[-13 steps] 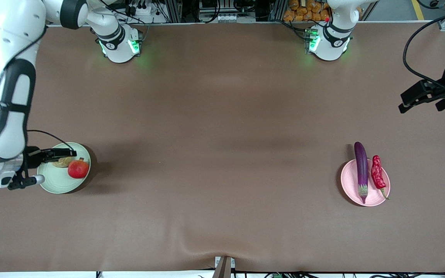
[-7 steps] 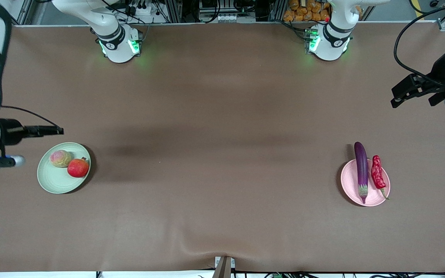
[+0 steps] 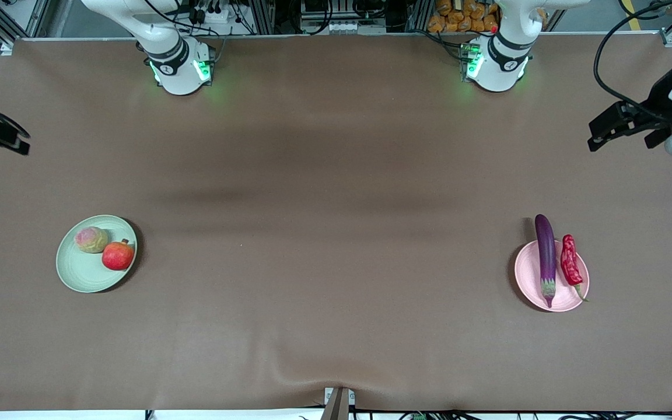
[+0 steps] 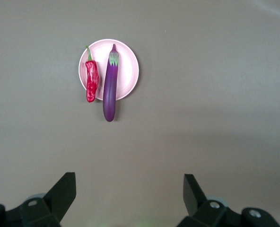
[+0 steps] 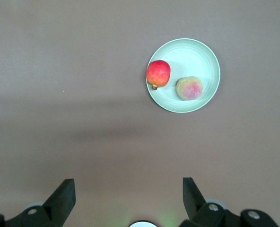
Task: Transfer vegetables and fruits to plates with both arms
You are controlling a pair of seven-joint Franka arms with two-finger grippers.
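High over the table's end on the left arm's side, the left gripper hangs with its jaws spread wide and nothing between them. Well below it sits the pink plate, nearer the front camera than the gripper's spot over the cloth. Across that plate lies the eggplant — its dark tip overhangs the rim onto the brown table — and just beside it the chili pepper rests along the plate's edge.

At the right arm's end the right gripper is also raised, jaws wide apart and empty, over bare cloth. Well clear of it lies the green plate, holding the pomegranate at its rim and the peach close beside it — barely apart.
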